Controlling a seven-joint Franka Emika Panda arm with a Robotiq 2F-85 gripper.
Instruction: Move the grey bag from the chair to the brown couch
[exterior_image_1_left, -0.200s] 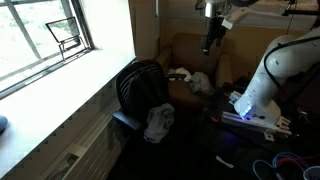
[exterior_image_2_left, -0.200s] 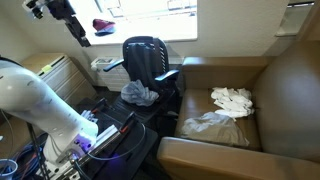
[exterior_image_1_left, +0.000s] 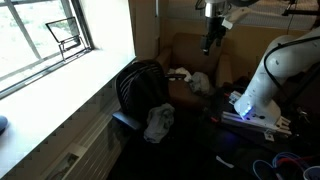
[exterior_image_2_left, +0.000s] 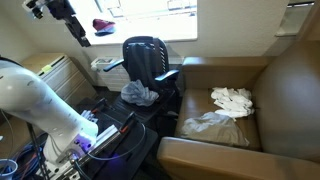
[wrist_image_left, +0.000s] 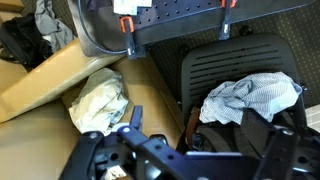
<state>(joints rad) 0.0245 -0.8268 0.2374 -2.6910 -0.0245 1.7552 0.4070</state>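
The grey bag (exterior_image_1_left: 158, 122) is a crumpled grey cloth bundle on the seat of a black office chair (exterior_image_1_left: 138, 84). Both exterior views show it (exterior_image_2_left: 140, 93), and so does the wrist view (wrist_image_left: 250, 95). The brown couch (exterior_image_2_left: 275, 85) stands beside the chair (exterior_image_2_left: 146, 58) and shows again in an exterior view (exterior_image_1_left: 188, 52). My gripper (exterior_image_1_left: 210, 42) hangs high above the scene, well clear of bag and chair (exterior_image_2_left: 79, 34). In the wrist view its jaws (wrist_image_left: 205, 150) look spread and empty, with the bag far below.
One white and one grey crumpled cloth (exterior_image_2_left: 232, 99) (exterior_image_2_left: 212, 125) lie on the couch seat; one shows in the wrist view (wrist_image_left: 98, 100). The white robot base (exterior_image_1_left: 262, 88) and cables stand by the chair. A window and sill (exterior_image_1_left: 60, 60) run along one side.
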